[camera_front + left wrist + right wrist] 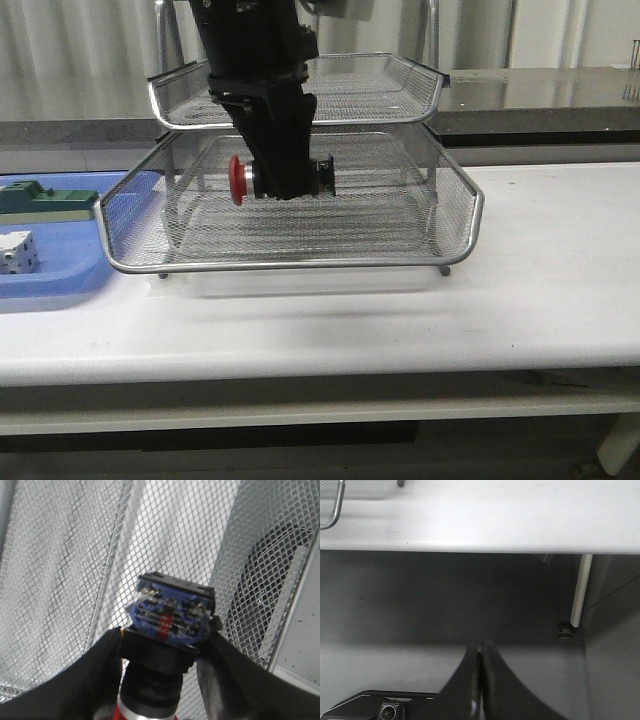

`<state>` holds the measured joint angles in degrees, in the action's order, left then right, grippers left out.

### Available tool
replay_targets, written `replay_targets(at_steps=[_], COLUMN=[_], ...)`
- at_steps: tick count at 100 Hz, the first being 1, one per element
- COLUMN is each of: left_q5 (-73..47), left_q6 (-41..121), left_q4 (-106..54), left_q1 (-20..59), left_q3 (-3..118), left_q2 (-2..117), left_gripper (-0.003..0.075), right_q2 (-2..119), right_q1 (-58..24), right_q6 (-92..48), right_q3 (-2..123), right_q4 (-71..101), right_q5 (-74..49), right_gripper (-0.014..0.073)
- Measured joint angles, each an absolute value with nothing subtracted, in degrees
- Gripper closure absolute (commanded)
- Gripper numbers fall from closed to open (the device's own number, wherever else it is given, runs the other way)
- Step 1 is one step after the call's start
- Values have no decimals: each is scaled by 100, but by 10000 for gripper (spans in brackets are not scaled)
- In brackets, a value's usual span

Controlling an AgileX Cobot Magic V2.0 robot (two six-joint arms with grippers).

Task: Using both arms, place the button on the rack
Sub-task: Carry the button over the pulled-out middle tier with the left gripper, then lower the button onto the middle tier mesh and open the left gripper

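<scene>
The silver mesh rack (455, 240) stands in the middle of the white table, with stacked tiers. My left gripper (285, 180) reaches down between two tiers and is opening around the button (240, 178). The button lies sideways, its red head to the left and its dark rear end to the right, above the lower tier's mesh floor. In the left wrist view the button's blue rear block (170, 615) sits between the two black fingers (100, 670) over mesh. My right gripper (481, 652) is shut and empty, higher than the table top, and is out of the front view.
A flat blue tray (60, 280) lies at the left with a green block (45, 200) and a white cube-like part (18, 252). The table's front edge (485, 545) and a table leg (580, 590) show in the right wrist view.
</scene>
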<state>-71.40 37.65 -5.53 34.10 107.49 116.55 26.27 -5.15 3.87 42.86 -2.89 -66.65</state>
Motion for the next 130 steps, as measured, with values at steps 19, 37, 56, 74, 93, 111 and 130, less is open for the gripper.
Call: replay_targets(at_steps=[19,37,56,74,93,111,130], left_q5=[-7135,-7126,-7126,-7122,-7122,-7141,-7154], left_q6=[3765,3765,3765,3634,3379,3067,2462], left_q4=[-553,-553,-553,-553,-553,-499,-34], left_q1=[3410,3410,3410,3410,3410,3410,3384], left_q3=[10749,10749,10789,10949,10958,10958,10958], left_q2=[11655,11655,11655,11558,11246,10914,10510], left_gripper=[306,306,307,307,307,312,316], right_q2=[2627,2627,2627,2627,2627,2627,2627], right_q1=[-515,-515,-515,-515,-515,-515,-515], right_q6=[387,387,387,387,387,387,387], right_q3=[4286,4286,4286,4286,4286,4286,4286], right_q4=[-289,-289,-289,-289,-289,-289,-289], right_q5=[-6665,-6674,-6674,-6674,-6674,-6674,-6674], right_gripper=[663,663,663,663,663,663,663])
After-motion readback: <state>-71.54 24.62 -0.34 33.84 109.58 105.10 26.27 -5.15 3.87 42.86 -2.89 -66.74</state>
